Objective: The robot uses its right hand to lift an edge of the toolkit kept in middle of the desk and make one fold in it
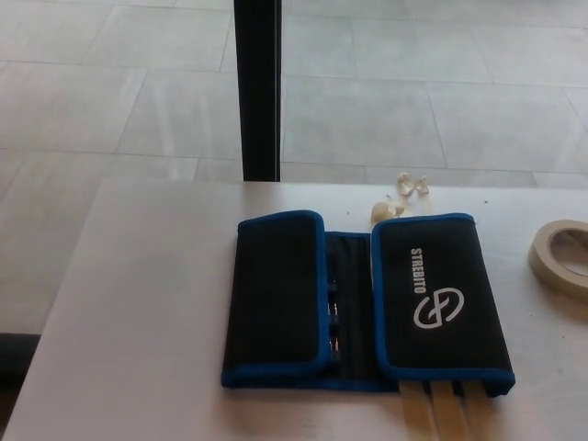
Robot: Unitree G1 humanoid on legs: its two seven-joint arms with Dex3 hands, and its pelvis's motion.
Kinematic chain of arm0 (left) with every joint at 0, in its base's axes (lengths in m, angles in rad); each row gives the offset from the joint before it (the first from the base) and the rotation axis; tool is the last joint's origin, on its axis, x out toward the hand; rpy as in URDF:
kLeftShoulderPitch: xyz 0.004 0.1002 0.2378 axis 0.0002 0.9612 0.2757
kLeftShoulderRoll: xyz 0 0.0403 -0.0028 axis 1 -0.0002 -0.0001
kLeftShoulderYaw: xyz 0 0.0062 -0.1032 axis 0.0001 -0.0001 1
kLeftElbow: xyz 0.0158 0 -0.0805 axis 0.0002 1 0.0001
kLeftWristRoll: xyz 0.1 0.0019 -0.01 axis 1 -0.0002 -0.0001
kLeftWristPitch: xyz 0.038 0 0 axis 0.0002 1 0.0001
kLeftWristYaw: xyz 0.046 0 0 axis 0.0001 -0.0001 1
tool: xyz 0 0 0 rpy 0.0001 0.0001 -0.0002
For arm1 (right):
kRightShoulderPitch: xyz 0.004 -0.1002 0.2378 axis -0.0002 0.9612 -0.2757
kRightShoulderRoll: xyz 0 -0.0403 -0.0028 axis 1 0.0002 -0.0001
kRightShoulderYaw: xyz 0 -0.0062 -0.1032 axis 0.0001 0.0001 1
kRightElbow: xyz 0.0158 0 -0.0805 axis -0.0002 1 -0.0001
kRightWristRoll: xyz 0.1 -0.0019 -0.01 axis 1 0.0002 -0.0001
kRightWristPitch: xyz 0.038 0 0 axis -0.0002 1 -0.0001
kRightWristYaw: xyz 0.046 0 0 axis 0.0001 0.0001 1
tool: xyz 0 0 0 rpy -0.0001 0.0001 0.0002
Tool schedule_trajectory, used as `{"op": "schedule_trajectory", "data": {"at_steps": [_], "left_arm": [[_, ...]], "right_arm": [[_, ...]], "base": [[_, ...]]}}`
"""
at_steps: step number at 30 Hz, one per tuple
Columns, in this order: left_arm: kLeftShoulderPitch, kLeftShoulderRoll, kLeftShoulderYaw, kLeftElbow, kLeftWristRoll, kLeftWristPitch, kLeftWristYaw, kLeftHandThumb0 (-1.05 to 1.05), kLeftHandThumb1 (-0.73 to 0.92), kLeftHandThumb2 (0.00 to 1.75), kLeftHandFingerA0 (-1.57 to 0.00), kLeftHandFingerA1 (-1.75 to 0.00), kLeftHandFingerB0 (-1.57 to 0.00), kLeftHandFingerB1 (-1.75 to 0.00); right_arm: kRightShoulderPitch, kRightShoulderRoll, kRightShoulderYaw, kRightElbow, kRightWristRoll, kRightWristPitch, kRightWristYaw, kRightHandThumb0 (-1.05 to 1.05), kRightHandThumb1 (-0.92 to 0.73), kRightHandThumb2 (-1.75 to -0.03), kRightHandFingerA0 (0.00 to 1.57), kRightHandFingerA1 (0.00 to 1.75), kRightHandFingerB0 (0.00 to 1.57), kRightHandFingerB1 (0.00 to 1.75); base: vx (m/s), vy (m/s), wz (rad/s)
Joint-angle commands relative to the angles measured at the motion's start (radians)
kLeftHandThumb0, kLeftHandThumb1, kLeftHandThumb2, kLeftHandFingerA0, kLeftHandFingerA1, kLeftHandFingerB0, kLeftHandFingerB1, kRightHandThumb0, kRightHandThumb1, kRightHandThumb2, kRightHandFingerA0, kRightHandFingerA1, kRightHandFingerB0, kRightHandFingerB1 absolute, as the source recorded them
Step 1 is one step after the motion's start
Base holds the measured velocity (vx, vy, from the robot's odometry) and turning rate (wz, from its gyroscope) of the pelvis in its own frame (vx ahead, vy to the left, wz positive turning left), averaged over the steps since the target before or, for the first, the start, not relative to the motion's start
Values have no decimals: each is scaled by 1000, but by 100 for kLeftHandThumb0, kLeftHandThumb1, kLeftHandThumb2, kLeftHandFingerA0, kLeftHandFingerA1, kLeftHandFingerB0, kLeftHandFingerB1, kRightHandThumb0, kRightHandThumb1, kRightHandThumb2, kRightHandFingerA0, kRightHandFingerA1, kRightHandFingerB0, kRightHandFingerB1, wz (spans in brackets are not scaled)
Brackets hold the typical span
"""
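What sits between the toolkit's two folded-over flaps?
In the head view, an uncovered strip of the toolkit's black interior, with tool tips showing at its left edge.

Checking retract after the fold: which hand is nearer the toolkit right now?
Neither can be ranked: no hand shows in the head view. The toolkit lies alone on the desk, both flaps folded in, tape roll to its right.
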Motion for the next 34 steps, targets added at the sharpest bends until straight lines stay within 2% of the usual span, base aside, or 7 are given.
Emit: {"op": "schedule_trajectory", "data": {"at_steps": [1,12,15,18,22,28,34], "left_arm": [[26,43,12,7,3,12,-4,-57,62,59,-72,-79,-50,-56],[30,31,24,9,-10,20,8,-57,62,59,-72,-80,-49,-58],[23,27,27,14,-12,25,19,-57,62,58,-71,-74,-51,-57],[24,25,31,12,-17,25,13,-57,64,58,-68,-73,-46,-57],[32,28,27,15,-9,15,9,-58,63,59,-74,-75,-54,-56],[30,28,40,15,-20,20,6,-58,64,59,-70,-76,-49,-57],[34,24,35,11,-11,15,12,-58,65,59,-69,-73,-51,-58]], "right_arm": [[155,159,-655,620,380,-202,-218,-68,-67,-60,68,85,43,64],[119,256,-820,1001,543,-267,-343,-73,-64,-61,72,117,35,66],[107,309,-848,1038,572,-297,-378,-71,-71,-60,20,118,28,73],[64,338,-977,1100,708,-268,-328,-69,-48,-94,96,111,31,67],[29,369,-1123,1158,835,-208,-337,-59,-69,-69,66,148,12,87],[54,405,-1120,1226,788,-218,-333,-62,-59,-75,111,163,62,136],[54,450,-1063,1193,712,-200,-302,-60,-60,-70,74,143,57,99]], "base": [[0,0,0],[0,0,0],[0,0,0],[0,0,0],[0,0,0],[0,0,0],[0,0,0]]}}
